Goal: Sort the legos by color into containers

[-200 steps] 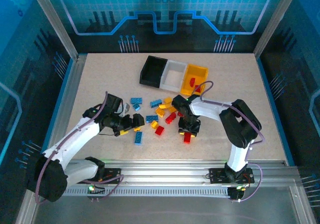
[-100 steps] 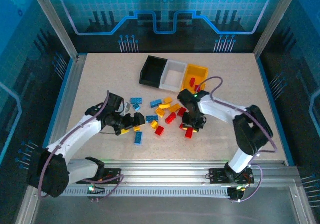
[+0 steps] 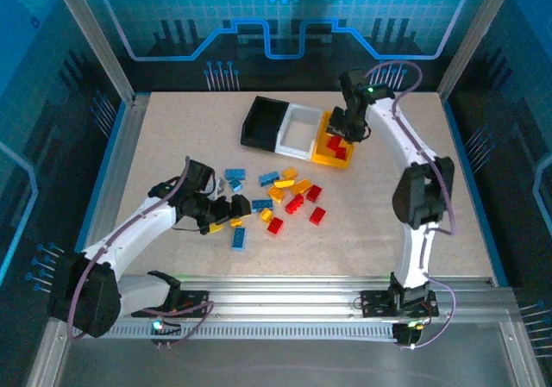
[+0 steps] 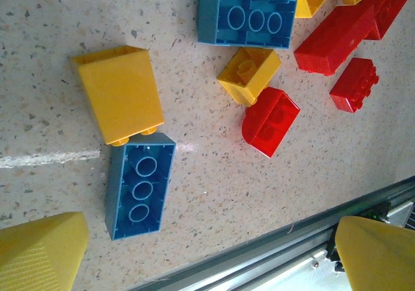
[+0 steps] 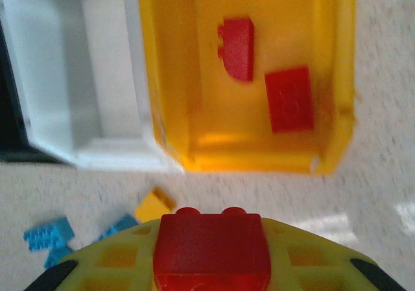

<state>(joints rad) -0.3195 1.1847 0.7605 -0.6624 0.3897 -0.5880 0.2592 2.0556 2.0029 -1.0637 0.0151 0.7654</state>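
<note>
Right fingers: upper right of centre in the top view, over the yellow bin, clamped on a red brick.
Held red brick: bottom centre of the right wrist view, with yellow pads flanking it left and right and its studs toward the bin.
Yellow bin contents: two red pieces lie apart, a rounded red one in the upper middle and a squarer red one just right of and below it.
White bin: joined to the yellow bin's left wall.
Black bin: left end of the row.
Left fingers: left of centre in the top view, low over the table, spread wide apart and gripping nothing.
Left fingertips: one tip is in the lower left corner of the left wrist view, the other tip in the lower right.
Blue brick: hollow side up, between the tips and nearer the lower-left one, not touching it.
Yellow brick: touches the blue brick's upper end.
Other loose bricks: second blue brick at top centre, small yellow brick below it, rounded red brick just beside that, and long red brick at upper right.
Lone red brick: on the table at the lower right edge of the loose group.
</note>
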